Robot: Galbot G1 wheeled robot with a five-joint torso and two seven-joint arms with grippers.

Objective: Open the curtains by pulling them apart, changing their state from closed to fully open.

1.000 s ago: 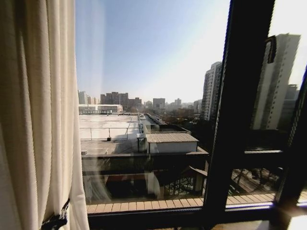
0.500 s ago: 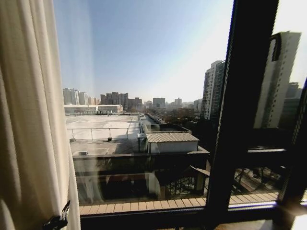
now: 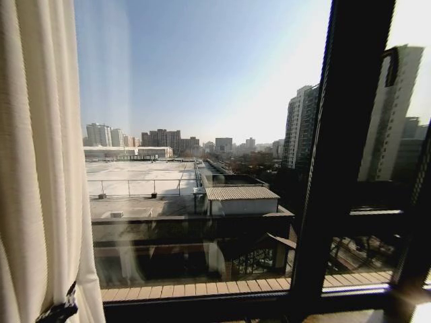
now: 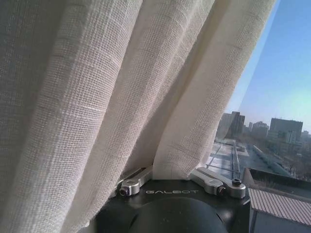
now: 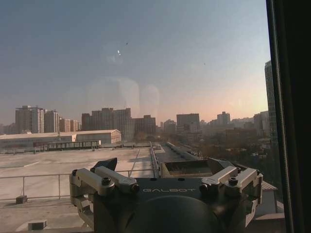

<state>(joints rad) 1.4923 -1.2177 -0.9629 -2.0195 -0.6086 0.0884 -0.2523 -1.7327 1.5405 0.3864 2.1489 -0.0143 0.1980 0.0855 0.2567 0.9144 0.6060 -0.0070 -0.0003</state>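
Here "GALBOT" marks the left gripper (image 4: 171,175) pinching the curtains (image 4: 97,97).

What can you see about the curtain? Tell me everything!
The curtain is a tall cream panel of sheer woven cloth, hanging in long upright pleats at the left side of the window. It is drawn aside, so the glass shows the city. The left gripper has a fold pinched between its jaws, low on the panel.

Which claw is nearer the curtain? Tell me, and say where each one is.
Left. The left claw sits against the curtain with folds of cloth pinched between its fingers, at the window's left side. The right claw is apart from it, facing bare glass beside the dark window frame.
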